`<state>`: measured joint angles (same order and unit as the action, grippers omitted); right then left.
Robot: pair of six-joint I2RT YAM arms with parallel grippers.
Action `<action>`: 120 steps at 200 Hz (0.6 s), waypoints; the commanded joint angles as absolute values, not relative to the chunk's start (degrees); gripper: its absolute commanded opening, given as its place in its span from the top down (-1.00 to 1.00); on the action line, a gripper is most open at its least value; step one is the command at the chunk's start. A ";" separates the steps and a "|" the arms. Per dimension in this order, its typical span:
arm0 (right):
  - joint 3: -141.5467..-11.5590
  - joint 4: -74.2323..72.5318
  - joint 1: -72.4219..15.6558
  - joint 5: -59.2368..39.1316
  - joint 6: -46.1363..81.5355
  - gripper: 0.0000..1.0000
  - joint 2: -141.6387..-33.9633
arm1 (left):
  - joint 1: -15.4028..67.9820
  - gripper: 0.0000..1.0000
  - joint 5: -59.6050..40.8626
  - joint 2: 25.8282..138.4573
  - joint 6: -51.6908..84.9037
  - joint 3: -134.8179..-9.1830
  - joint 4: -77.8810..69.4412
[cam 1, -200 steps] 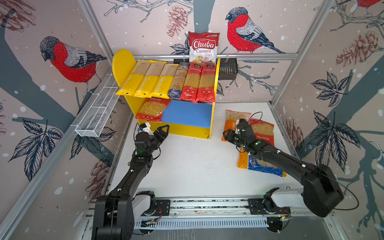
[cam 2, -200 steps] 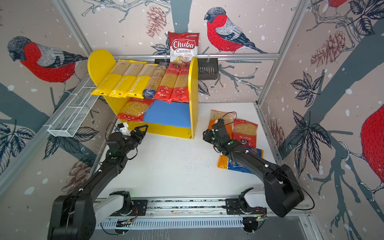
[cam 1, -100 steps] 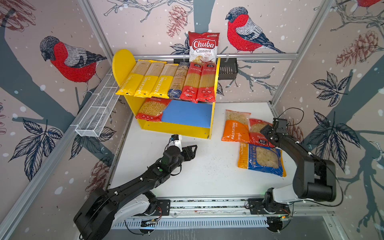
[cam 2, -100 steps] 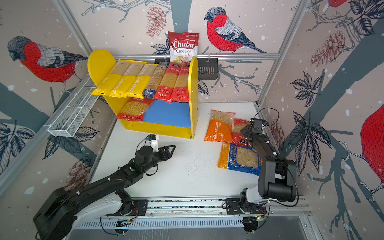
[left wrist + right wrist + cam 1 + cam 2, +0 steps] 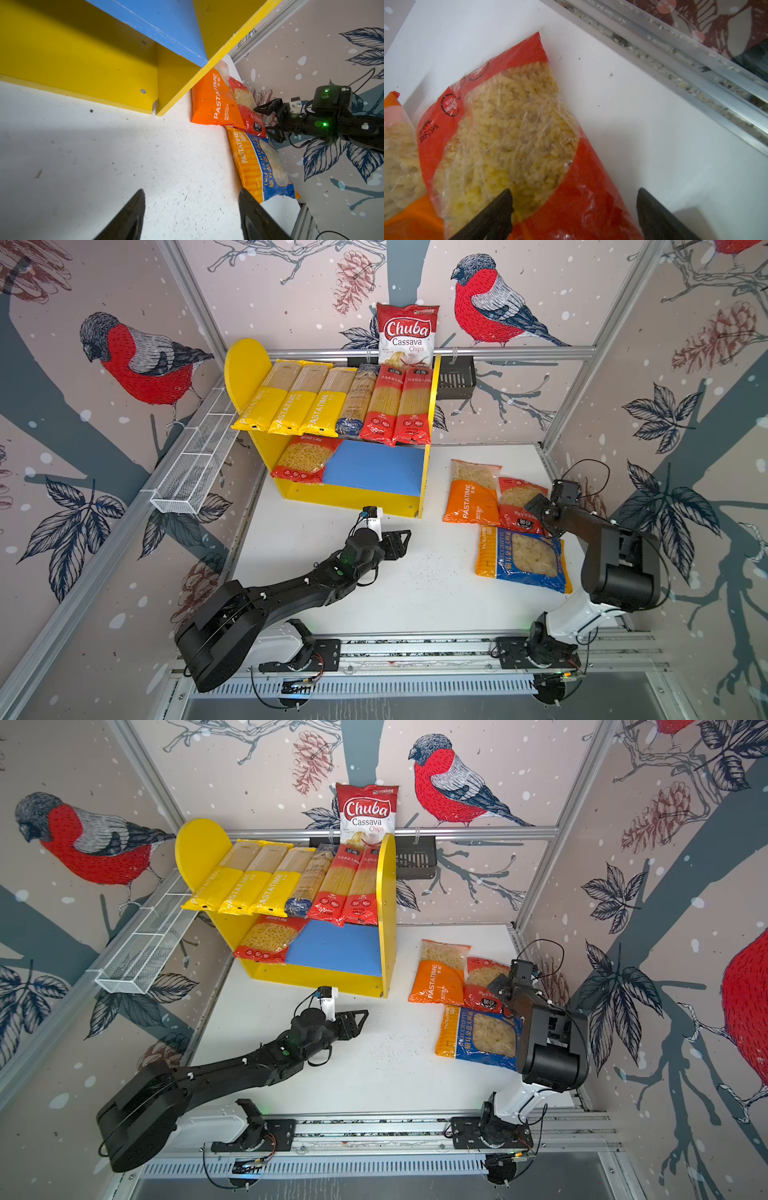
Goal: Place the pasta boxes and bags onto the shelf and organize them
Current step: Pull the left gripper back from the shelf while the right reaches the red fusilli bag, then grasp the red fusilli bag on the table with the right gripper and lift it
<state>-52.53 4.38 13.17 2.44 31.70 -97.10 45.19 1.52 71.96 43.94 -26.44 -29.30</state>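
The shelf (image 5: 424, 472) stands at the back, with several long spaghetti packs (image 5: 332, 402) lying across its upper board. A red macaroni bag (image 5: 305, 458) lies at the left end of the blue lower board (image 5: 374, 466). On the table to the right lie an orange bag (image 5: 471, 499), a red bag (image 5: 517, 499) and a blue-orange bag (image 5: 523, 560). My right gripper (image 5: 574, 190) is open and straddles the near end of the red bag (image 5: 517, 128). My left gripper (image 5: 191, 190) is open and empty over bare table before the shelf (image 5: 170, 87).
A Chuba chips bag (image 5: 407, 333) stands in a black slotted basket (image 5: 455, 379) behind the shelf. A white wire basket (image 5: 195, 464) hangs on the left wall. An aluminium rail (image 5: 695, 68) runs close beside the red bag. The right arm (image 5: 324, 116) shows in the left wrist view.
The left arm swung from the shelf's left front corner to the table's middle. The right arm drew back from the orange bag to the red bag, and its jaws widened.
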 commanded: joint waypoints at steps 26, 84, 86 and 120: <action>-52.75 1.72 13.27 -4.63 30.33 -0.58 -99.89 | 45.25 -0.40 1.69 72.16 43.25 -26.83 -32.52; -52.65 1.75 12.61 -6.07 30.60 0.15 -95.94 | 45.26 -0.40 2.14 72.00 43.42 -27.09 -32.53; -52.69 1.78 12.62 -6.02 30.66 0.18 -95.72 | 45.26 -0.40 2.14 71.99 43.49 -27.08 -32.52; -53.03 2.33 11.58 -6.46 31.27 0.52 -92.05 | 45.26 -0.39 2.74 71.54 43.53 -27.07 -32.13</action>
<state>-52.51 2.33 12.40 -3.64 31.29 -94.28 45.19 1.72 71.94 43.94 -26.65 -29.80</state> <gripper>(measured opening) 0.277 0.695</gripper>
